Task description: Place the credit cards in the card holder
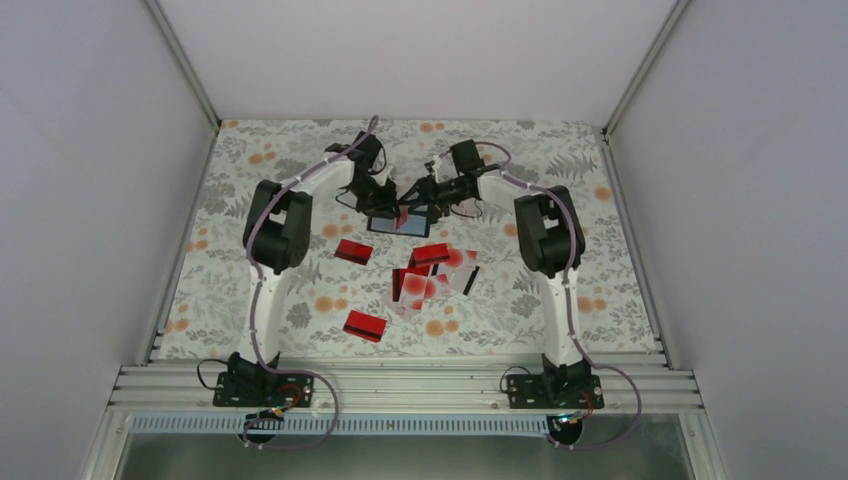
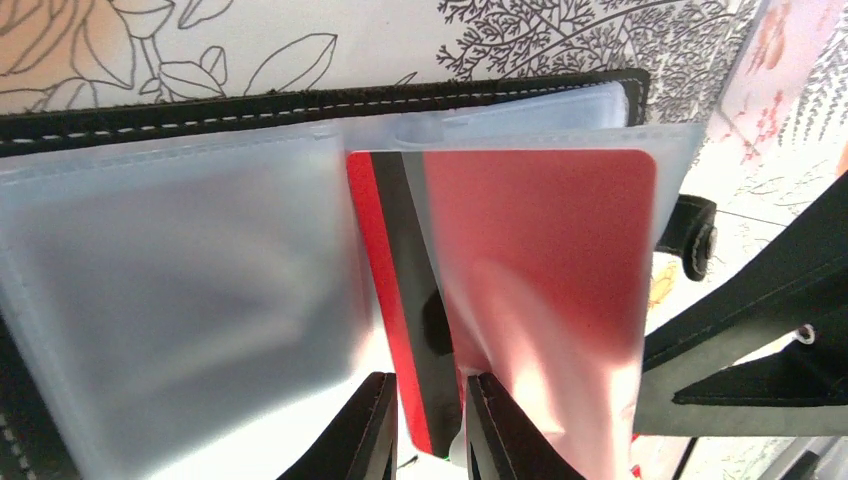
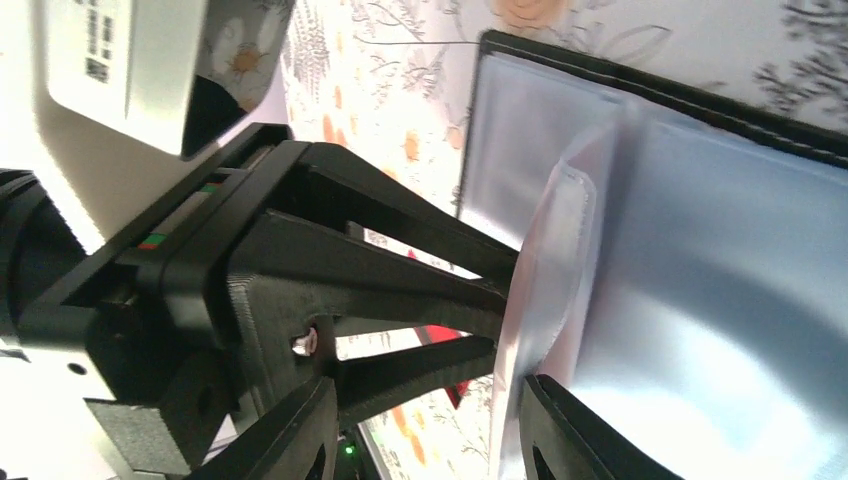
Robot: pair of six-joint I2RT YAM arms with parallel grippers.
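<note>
left end effector [image 2: 432, 435] pinches red card [image 2: 395, 280], half inside card holder [image 2: 300, 105] pocket mid-frame; right end effector [image 3: 425, 400] half open, gripping nothing. risk: card snags pocket lip, buckles.

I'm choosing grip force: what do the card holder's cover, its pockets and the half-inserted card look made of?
Card holder cover: black leather or imitation, matte, white stitching along the edge. Pockets: soft frosted translucent plastic, bending and blurring what's behind. Red card: flat smooth plastic, probably, with a black stripe.
</note>
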